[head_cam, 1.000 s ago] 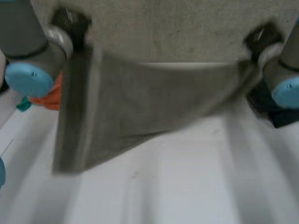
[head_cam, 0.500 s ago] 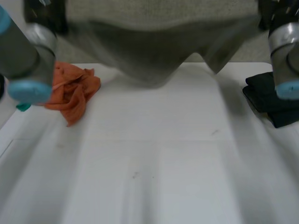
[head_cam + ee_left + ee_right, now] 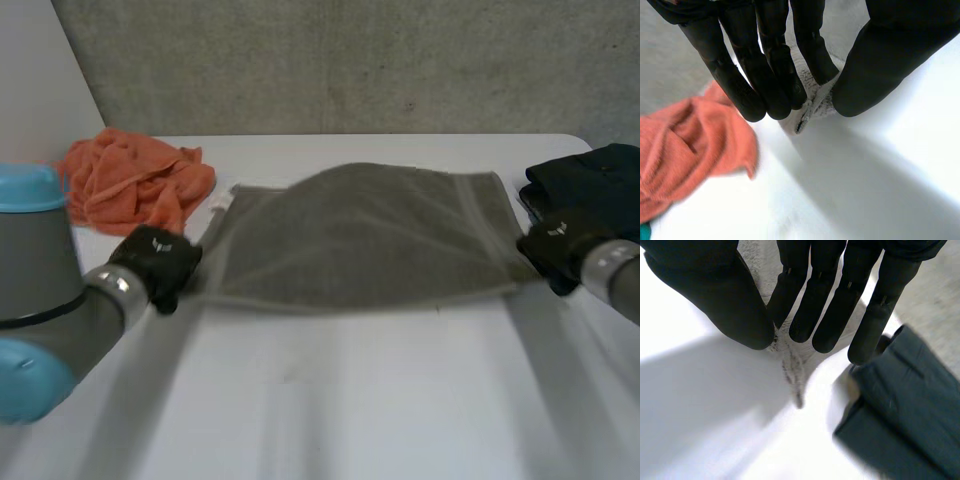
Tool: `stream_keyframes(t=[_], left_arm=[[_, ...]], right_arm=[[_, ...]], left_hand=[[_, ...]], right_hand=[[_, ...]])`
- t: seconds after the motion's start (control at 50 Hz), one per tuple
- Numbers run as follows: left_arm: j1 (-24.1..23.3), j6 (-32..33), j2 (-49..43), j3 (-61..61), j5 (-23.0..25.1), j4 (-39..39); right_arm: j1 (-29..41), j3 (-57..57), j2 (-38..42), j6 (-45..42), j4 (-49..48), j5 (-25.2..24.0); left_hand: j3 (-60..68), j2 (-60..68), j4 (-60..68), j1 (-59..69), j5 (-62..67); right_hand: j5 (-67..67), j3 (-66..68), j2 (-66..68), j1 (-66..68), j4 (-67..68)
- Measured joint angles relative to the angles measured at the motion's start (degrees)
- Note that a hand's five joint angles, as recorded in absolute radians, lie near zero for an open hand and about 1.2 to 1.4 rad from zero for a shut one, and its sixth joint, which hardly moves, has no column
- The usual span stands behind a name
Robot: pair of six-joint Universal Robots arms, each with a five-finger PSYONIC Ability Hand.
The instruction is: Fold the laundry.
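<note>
Flat grey terry towel (image 3: 360,240), crumpled orange cloth (image 3: 130,185), folded dark cloth (image 3: 590,175)

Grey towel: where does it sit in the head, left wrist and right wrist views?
Head: grey towel spread mid-table, between left hand and right hand.
Left wrist: corner pinched between fingers and thumb, beside orange cloth.
Right wrist: corner pinched likewise, beside dark folded cloth.
Shared landmark: white table.

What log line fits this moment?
grey towel: lying on white table | left hand: pinches near-left corner | right hand: pinches near-right corner
</note>
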Motion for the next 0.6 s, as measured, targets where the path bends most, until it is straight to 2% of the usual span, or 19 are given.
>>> stream_keyframes(t=[0.14,0.2,0.26,0.42,0.58,0.6], left_arm=[[2.65,10.98,9.23,-7.67,1.65,-18.61],[3.64,13.95,9.71,-8.75,2.73,-22.54],[4.41,16.19,7.95,-8.17,3.40,-23.26],[4.16,16.18,-2.19,2.59,0.80,-17.35],[0.70,6.70,-13.97,22.98,-1.72,-9.81],[0.70,6.70,-13.97,22.98,-1.72,-9.81]], right_arm=[[-6.37,7.21,-9.55,-16.24,21.05,-0.02],[-8.44,8.99,-10.73,-21.89,26.30,-0.28],[-9.26,9.70,-10.25,-24.53,27.70,-0.66],[-5.83,6.07,-4.00,-18.31,17.68,-0.81],[-0.69,-2.85,4.81,-5.36,-4.02,1.39],[-0.69,-2.85,4.81,-5.36,-4.02,1.39]], left_hand=[[0.00,0.00,0.00,0.00,0.00],[0.00,0.00,0.00,0.00,0.00],[0.00,0.00,0.00,0.00,0.00],[0.00,0.00,0.00,0.00,0.00],[0.00,0.00,0.01,0.00,0.01],[0.00,0.00,0.01,0.00,0.01]], right_hand=[[0.00,0.00,0.00,0.00,0.00],[0.00,0.00,-0.01,0.00,0.00],[0.00,0.00,0.00,0.00,0.00],[0.00,0.00,0.00,0.00,0.00],[0.00,0.00,0.00,0.00,0.00],[0.00,0.00,0.00,0.00,0.00]])
